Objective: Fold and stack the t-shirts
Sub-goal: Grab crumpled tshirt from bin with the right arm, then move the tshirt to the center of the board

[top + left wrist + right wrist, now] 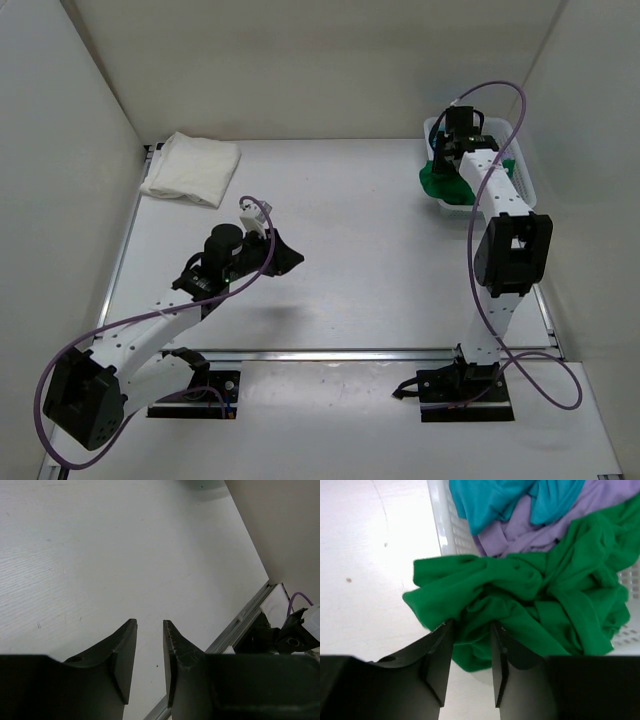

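The green shirt is a crumpled, deeply creased heap, with one fold caught between the right fingers and the rest bunched just beyond and to the right of them. Past it lies the lilac shirt, rumpled, with the teal shirt partly on top, farthest from those fingers. The cream shirt lies flat and folded, well apart from the left gripper, beyond it and to its left.

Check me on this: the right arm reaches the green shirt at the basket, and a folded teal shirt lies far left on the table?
One slip: the folded shirt far left is cream-white, not teal, as the top view shows. The rest holds: the right gripper is at the green shirt at the basket.
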`<control>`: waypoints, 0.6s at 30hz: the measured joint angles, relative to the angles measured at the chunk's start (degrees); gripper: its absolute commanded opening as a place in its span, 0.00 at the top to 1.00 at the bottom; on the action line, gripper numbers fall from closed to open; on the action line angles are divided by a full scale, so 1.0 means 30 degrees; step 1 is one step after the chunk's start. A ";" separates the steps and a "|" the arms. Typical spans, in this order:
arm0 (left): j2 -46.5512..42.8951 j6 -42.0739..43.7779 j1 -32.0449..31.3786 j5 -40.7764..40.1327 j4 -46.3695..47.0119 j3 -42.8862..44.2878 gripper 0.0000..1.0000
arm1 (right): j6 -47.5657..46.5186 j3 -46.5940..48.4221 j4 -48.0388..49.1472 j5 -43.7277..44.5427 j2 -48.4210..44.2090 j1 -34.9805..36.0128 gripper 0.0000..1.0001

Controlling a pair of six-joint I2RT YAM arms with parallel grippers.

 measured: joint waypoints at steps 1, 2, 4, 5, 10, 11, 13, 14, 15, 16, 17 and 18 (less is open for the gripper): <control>0.0036 -0.0015 -0.0007 0.0007 0.0044 -0.0007 0.62 | -0.0044 0.0364 -0.0051 -0.0051 0.0248 -0.0015 0.96; 0.0066 -0.0044 -0.0029 0.0000 0.0058 -0.0007 0.62 | 0.0066 0.0692 -0.0153 -0.0007 0.0430 -0.0015 1.00; 0.0087 -0.0073 -0.0029 -0.0007 0.0044 -0.0015 0.62 | 0.0160 0.1005 -0.0175 0.0240 0.0568 0.0022 1.00; 0.0080 -0.0073 -0.0029 -0.0051 0.0051 -0.0015 0.62 | 0.0175 0.1005 -0.0204 0.0423 0.0517 0.0146 1.00; 0.0109 -0.0066 -0.0029 -0.0066 0.0000 -0.0007 0.61 | -0.0182 0.0998 -0.0408 0.2127 -0.0576 0.1093 0.99; 0.0109 -0.0058 -0.0029 -0.0073 -0.0073 0.0022 0.60 | -0.0284 0.0998 -0.0532 0.2441 -0.1122 0.1494 1.00; 0.0124 -0.0051 0.0000 -0.0102 -0.0291 0.0211 0.58 | -0.0576 0.1013 -0.0699 0.2994 -0.2550 0.2441 1.00; 0.0117 -0.0036 0.0117 -0.0124 -0.0452 0.0364 0.57 | -0.0772 0.1013 -0.0685 0.3330 -0.3512 0.3089 1.00; 0.0117 0.0022 0.0240 -0.0131 -0.0619 0.0539 0.55 | -0.0911 0.1020 -0.0634 0.3650 -0.4393 0.3730 1.00; 0.0102 0.0058 0.0466 -0.0117 -0.0852 0.0765 0.51 | -0.1275 0.1035 -0.0474 0.4218 -0.5486 0.4656 1.00; 0.0102 0.0109 0.0860 0.0007 -0.1086 0.1027 0.51 | -0.1763 0.1086 -0.0146 0.4845 -0.6645 0.5865 1.00; 0.0095 0.0095 0.1435 0.0248 -0.1231 0.1290 0.47 | -0.2127 0.1166 0.0248 0.5282 -0.7497 0.6885 1.00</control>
